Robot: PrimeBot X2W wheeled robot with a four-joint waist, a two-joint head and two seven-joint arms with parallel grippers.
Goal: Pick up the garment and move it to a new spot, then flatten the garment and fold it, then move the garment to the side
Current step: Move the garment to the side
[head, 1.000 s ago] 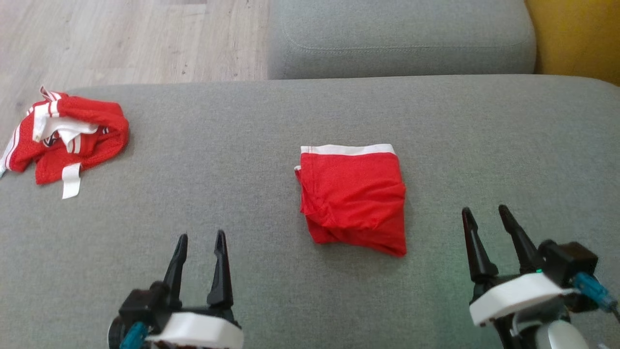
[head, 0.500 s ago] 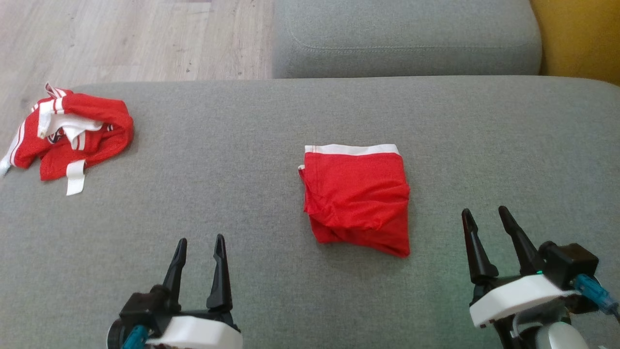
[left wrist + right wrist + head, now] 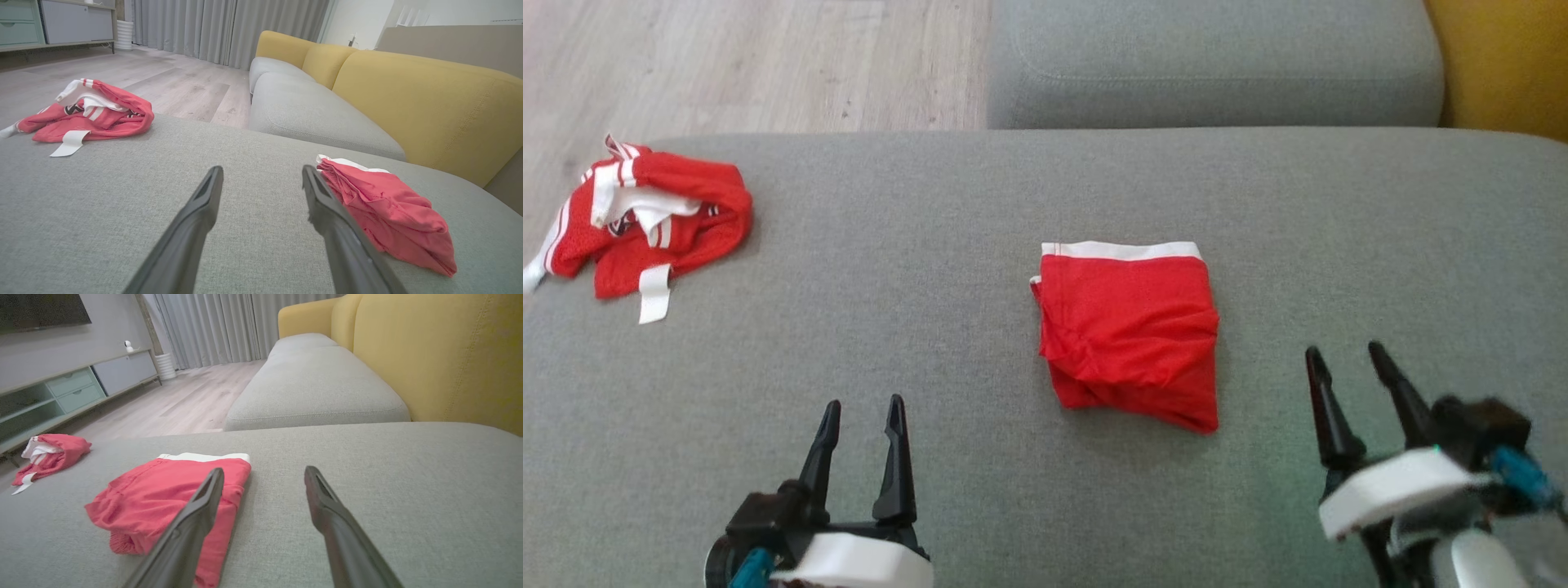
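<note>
Left pincer (image 3: pixel 863 402) and right pincer (image 3: pixel 1343 349) both parted and empty, with the folded red garment (image 3: pixel 1129 335) on the grey cushion (image 3: pixel 931 245) between them.

Head view: the left pincer's fingers stand a narrow way apart, and the folded red garment lies ahead and to its right, white band on the far edge. The right pincer is parted alike, with the garment ahead-left and clear of its tips. A crumpled red-and-white garment (image 3: pixel 645 220) sits well ahead-left of the left pincer, at the cushion's edge. Left wrist view: the folded red garment lies just beside the right-hand finger. Right wrist view: the left-hand finger crosses the garment's near corner, and I cannot tell whether they touch.
</note>
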